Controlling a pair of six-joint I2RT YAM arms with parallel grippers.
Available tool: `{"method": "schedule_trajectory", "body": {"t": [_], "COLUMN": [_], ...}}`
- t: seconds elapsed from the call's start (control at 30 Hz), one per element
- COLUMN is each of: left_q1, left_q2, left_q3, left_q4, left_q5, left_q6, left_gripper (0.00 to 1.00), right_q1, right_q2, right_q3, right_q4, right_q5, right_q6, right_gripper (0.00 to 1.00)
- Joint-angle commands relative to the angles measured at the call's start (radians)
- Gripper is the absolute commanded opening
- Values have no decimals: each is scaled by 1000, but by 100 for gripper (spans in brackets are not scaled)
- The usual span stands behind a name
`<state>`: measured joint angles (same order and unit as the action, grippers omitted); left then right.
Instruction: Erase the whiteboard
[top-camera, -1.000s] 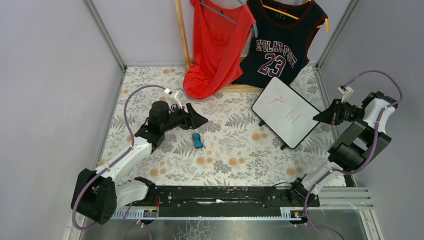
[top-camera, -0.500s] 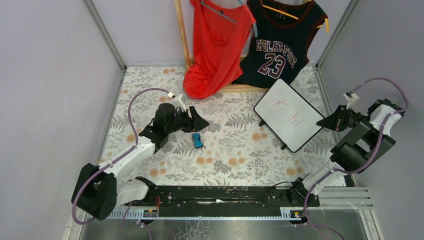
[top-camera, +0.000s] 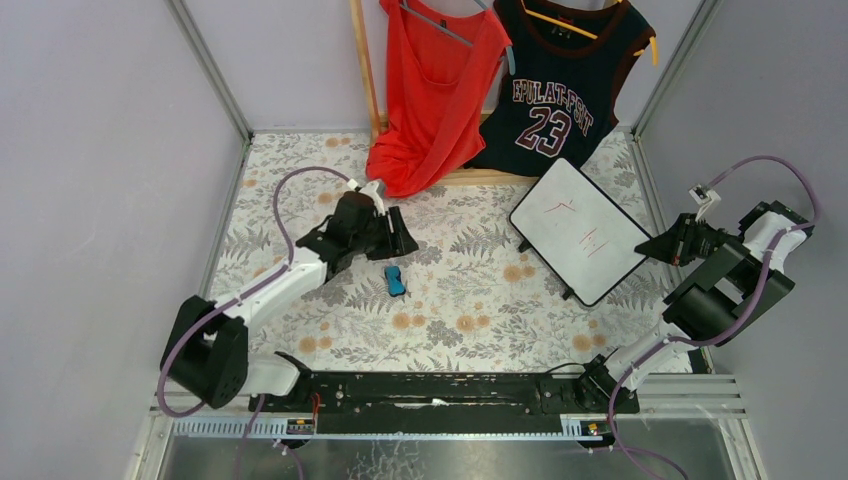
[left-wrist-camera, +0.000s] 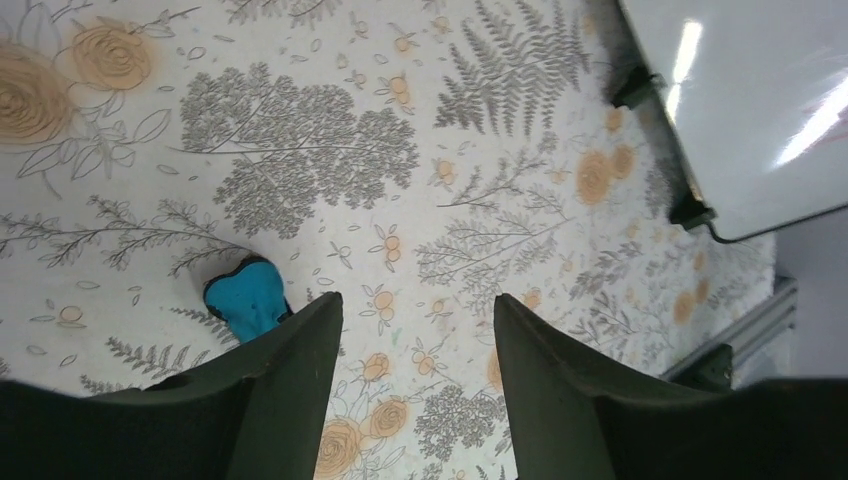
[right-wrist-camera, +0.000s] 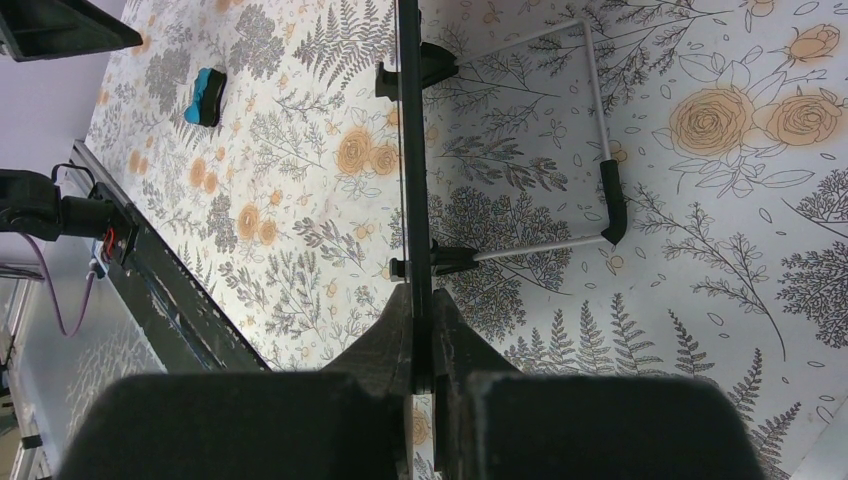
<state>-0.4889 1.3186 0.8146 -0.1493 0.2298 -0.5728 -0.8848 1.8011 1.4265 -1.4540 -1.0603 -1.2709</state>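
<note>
While your right claw (top-camera: 648, 245) pinches the whiteboard (top-camera: 580, 228) at its right corner, your left claw (top-camera: 402, 240) hangs over the bench (top-camera: 470, 310). The left claw's two fingers are spread apart and hold nothing.

From the top you can see the whiteboard on the far right part of the bench, turned at a slant. It sits just in front of the jersey (top-camera: 560, 90). A few thin red marks (top-camera: 580, 228) are on its white face. They are too small to read as letters.

Your right wrist view shows the whiteboard edge-on, a thin dark line (right-wrist-camera: 410, 150) going up from the claw. The right claw's fingers are shut tight on that edge, one on each side. Two small black feet (right-wrist-camera: 410, 72) stick out from the edge. A wire stand (right-wrist-camera: 600, 130) lies on the flowery bench behind the whiteboard.

Your left wrist view shows the blue eraser (left-wrist-camera: 245, 300) on the bench, partly hidden by the left finger (left-wrist-camera: 290, 390). From the top, the eraser (top-camera: 395, 281) lies just on the near side of the left claw. It is well apart from the whiteboard.

At the back hang a red top (top-camera: 430, 90) and the dark jersey. The jersey has a big 23 on it. The word above the number starts with EPULAT, but you cannot read the rest for sure.
</note>
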Motion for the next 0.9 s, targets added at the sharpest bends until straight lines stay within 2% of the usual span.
{"method": "schedule_trajectory", "body": {"t": [0.0,0.1,0.23,0.3,0.6,0.73,0.87], "left_q1": [-47,-80,-133,-168,-217,-219,-217], "left_q2": [79,118,108,109,162,159,200], "left_q3": [124,165,129,105,53,60,95], "left_q4": [-274,-375,-382,-384,-377,-373,-374], "left_q5": [-187,-263,-314,-354,-471,-520,-540], "left_q6": [-30,-72,-175,-223,-332,-344,-325], "left_gripper": [55,53,47,47,52,57,58], "right_q1": [-6,-6,-6,-6,-6,-6,-5], "right_q2": [0,-13,-17,-19,-24,-27,-18], "right_q3": [8,9,8,9,4,-5,-7], "right_q4": [20,24,29,27,33,40,40], "right_q5": [148,144,140,137,137,137,132], "right_q6": [-53,-42,-27,-23,-15,-12,-10], "right_gripper": [0,0,0,0,0,0,0]}}
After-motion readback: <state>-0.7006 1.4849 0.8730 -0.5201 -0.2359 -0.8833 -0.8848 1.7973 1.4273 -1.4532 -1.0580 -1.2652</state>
